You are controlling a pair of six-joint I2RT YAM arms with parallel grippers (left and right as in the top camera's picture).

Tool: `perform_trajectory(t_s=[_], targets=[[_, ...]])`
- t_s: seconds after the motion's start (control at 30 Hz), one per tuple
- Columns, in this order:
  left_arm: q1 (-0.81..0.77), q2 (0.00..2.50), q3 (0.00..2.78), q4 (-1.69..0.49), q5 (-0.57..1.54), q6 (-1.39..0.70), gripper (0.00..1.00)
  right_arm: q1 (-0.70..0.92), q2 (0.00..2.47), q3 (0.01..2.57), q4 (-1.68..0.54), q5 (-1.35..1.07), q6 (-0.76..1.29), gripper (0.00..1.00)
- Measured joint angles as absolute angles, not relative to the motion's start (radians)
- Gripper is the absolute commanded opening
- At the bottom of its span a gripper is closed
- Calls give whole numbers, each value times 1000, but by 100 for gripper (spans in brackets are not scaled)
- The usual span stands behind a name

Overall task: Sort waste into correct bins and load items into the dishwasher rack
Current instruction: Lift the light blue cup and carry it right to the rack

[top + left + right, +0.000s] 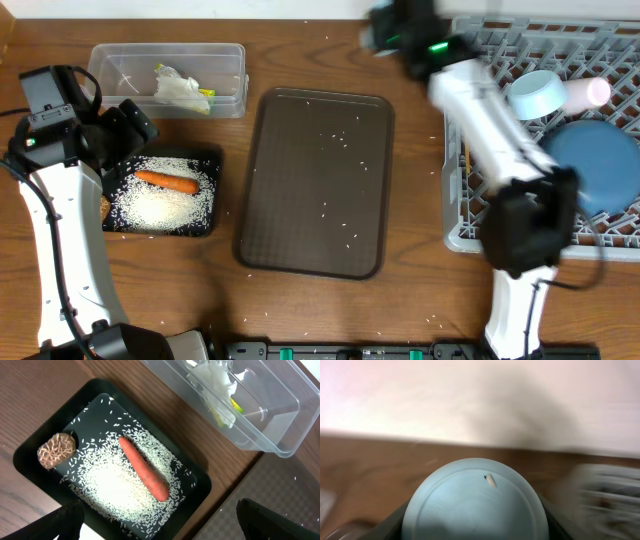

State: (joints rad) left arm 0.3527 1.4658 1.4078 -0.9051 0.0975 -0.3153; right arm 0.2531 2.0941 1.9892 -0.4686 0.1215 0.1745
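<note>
Right hand (475, 521): clamped on the light-blue cup (472, 500), a finger on each side, the cup's base facing the wrist camera.
Cup location: off the tabletop by its far edge, between the clear tub (280, 430) and the rack (460, 235).
Left hand (162, 520): fingers wide apart and holding nothing, above the black tray (197, 486).
Sorted waste: carrot (145, 470), rice (115, 492) and brown lump (56, 450) in the black tray; tissue (215, 377) and wrapper (235, 407) in the tub.
Rack contents: dark-blue plate (600, 170), pale bowl (535, 95) and pink cup (592, 92), close together in the middle and right.
Risk, slip: the grip is on a smooth round wall and the background is smeared, so the arm is probably moving; a quick swing could let the cup slide out.
Risk, collision: lowering the cup among pegs beside the bowl could knock it or seat the cup crooked.
Risk, residue: one grain sticks to the cup's base and would ride into the rack.
Risk, omission: loose grains on the brown tray (290, 120) may go unsorted.
</note>
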Motion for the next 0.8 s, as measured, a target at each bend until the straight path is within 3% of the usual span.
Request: perform_trajectory(t_s=[0.43,0.8], targets=[[353,1466,1408,-905,97,-315,98,-310,1993,2001,-654,173,168,54],[353,1466,1408,-905,97,-315,98,-540,2049,2001,-702,174,139,55]])
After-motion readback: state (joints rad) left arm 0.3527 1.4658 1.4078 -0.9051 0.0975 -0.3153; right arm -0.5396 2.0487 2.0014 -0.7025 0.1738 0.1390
